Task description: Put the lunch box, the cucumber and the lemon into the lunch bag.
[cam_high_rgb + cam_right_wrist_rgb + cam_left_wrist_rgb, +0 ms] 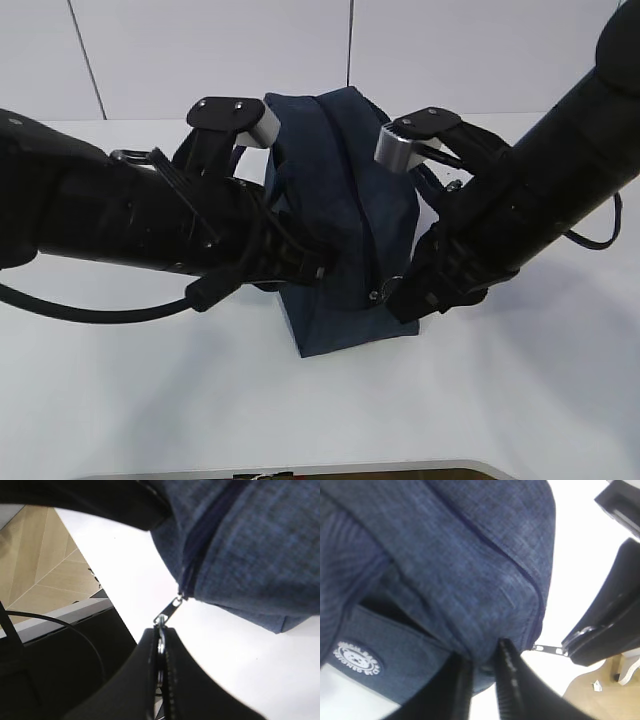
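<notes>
On the white bench (150,400) stands the lunch bag (345,200), both arms against it. Left wrist view: left tool (482,672) pinches the bag's fabric. Right wrist view: right tool (161,642) pressed together on the zipper pull (169,611).
</notes>
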You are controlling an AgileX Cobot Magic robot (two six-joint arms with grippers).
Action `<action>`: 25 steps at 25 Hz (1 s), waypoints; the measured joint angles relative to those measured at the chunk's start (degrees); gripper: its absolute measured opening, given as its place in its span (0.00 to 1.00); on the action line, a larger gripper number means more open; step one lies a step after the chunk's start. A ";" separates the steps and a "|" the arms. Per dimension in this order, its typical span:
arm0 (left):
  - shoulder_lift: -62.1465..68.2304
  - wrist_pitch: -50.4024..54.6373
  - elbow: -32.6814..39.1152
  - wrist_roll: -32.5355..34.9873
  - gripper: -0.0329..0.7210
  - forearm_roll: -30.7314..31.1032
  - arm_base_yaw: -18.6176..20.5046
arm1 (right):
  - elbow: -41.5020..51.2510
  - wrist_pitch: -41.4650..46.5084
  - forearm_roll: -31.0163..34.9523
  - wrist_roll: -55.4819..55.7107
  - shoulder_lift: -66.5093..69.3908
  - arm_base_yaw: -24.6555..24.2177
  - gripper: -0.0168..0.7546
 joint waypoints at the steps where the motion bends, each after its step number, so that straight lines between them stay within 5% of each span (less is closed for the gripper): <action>1: 0.00 0.00 0.00 0.00 0.09 0.25 0.00 | -0.09 0.00 -0.28 0.23 0.00 0.00 0.03; 25: 0.00 0.47 -0.17 0.10 0.03 1.32 0.00 | -13.13 9.28 -7.07 14.65 0.10 0.00 0.03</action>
